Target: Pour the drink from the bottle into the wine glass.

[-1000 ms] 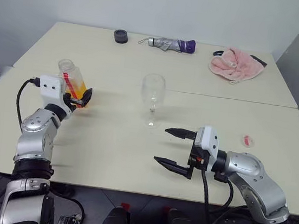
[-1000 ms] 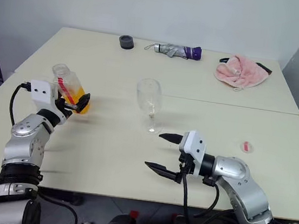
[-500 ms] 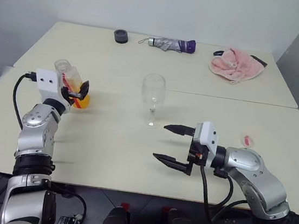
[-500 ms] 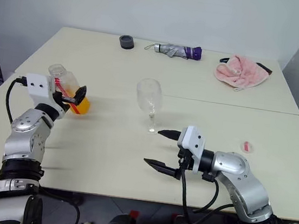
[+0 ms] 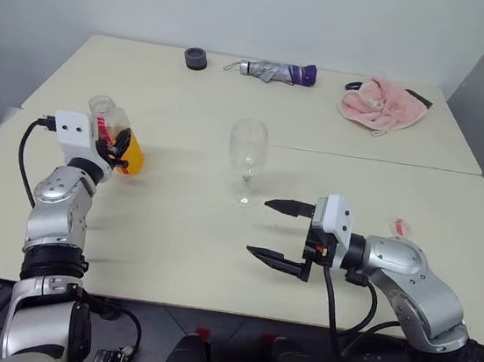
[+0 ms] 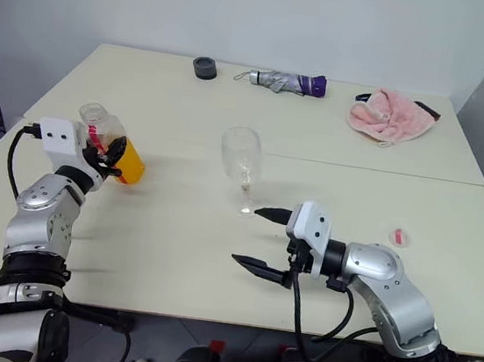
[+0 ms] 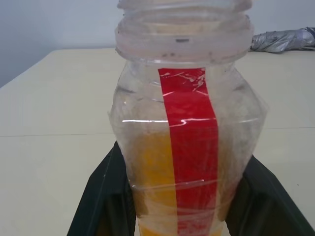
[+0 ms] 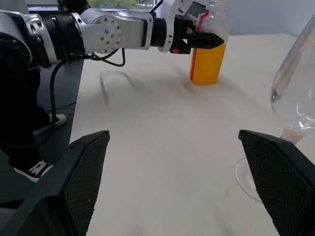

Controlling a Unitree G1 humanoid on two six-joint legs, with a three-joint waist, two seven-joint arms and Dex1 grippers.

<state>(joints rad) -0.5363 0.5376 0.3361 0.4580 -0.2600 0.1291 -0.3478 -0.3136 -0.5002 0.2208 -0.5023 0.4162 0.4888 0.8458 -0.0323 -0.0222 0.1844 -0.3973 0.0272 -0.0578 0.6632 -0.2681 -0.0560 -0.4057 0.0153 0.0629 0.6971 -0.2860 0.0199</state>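
The pale surface [image 5: 175, 226] spans most of the frame and carries everything. At lower right the right tool [image 5: 278, 231] hangs spread wide and empty, just below the glass, probably waiting in case the glass needs steadying. At left of centre the left tool [image 5: 120, 150] is clenched on the bottle [image 5: 120, 138], which stands upright and uncapped with the drink [image 5: 132, 157] low inside; the side grip suits tipping it later. The wine glass [image 5: 246, 159] stands empty at the frame's centre, well apart from the bottle, with bare surface between them. Along the top lie a pink towel [image 5: 382, 104], a folded umbrella [image 5: 277, 71] and a dark cap [image 5: 195, 58], all out of the way. A small pink bit [image 5: 402, 226] sits at right.
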